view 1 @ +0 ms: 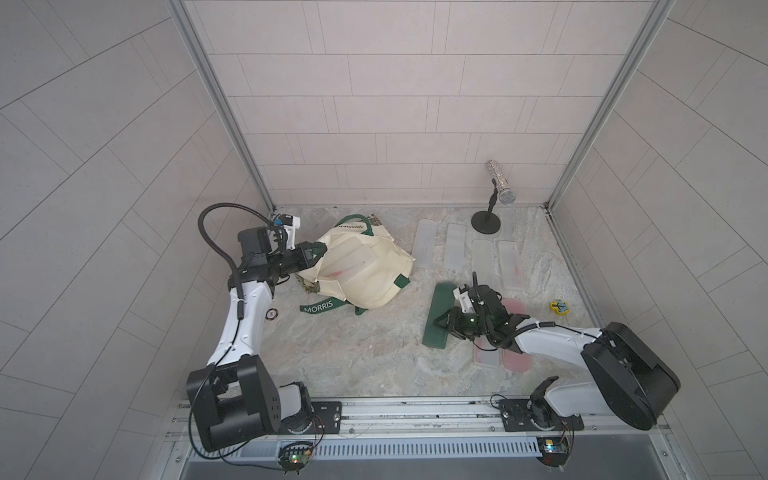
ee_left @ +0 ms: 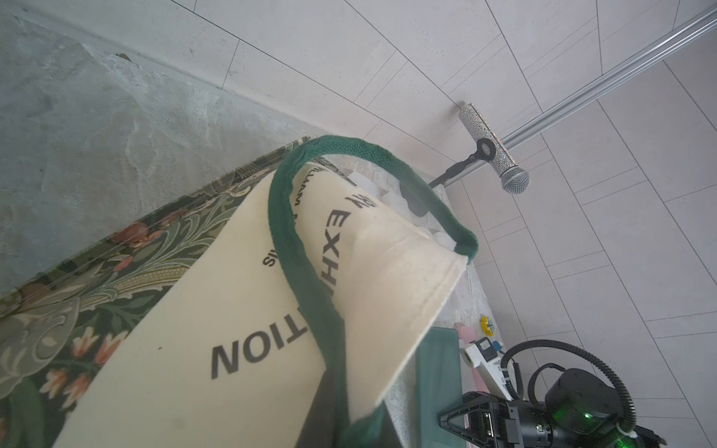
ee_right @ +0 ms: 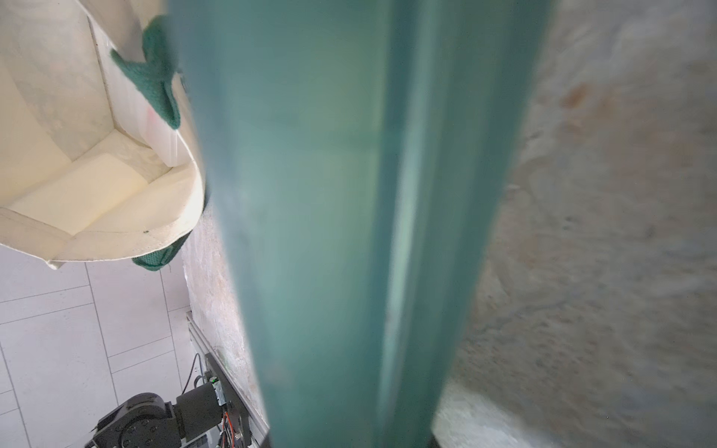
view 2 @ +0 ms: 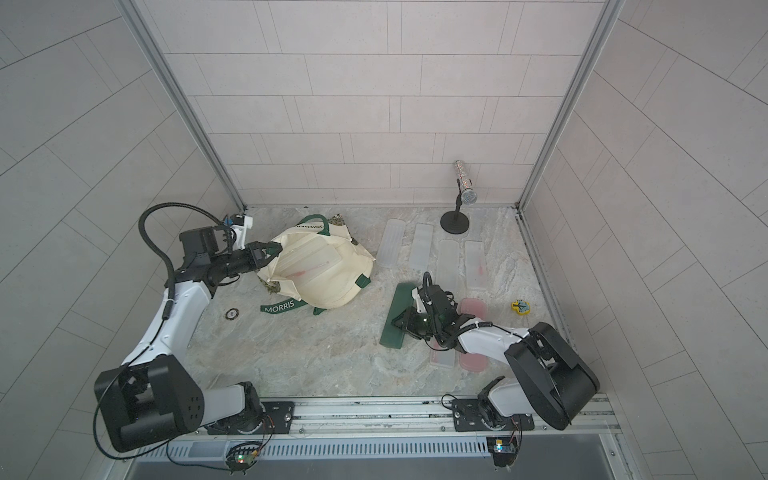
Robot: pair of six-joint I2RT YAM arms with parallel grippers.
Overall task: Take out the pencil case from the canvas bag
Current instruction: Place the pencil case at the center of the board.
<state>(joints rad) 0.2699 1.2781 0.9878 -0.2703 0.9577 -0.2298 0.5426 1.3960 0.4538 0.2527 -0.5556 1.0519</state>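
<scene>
Pencil case [view 1: 440,295], green, looks stiff, slick and light; it's out of the canvas bag [view 1: 365,270], clamped across its width by your right gripper [view 1: 441,322]; left gripper [view 1: 314,254] pinches a handle [ee_left: 306,294].

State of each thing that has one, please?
canvas bag: on its side, mouth open, a clear case inside
left gripper: shut on a green handle
green pencil case: outside the bag, gripped
right gripper: shut on the green pencil case
microphone: clipped in its upright stand
</scene>
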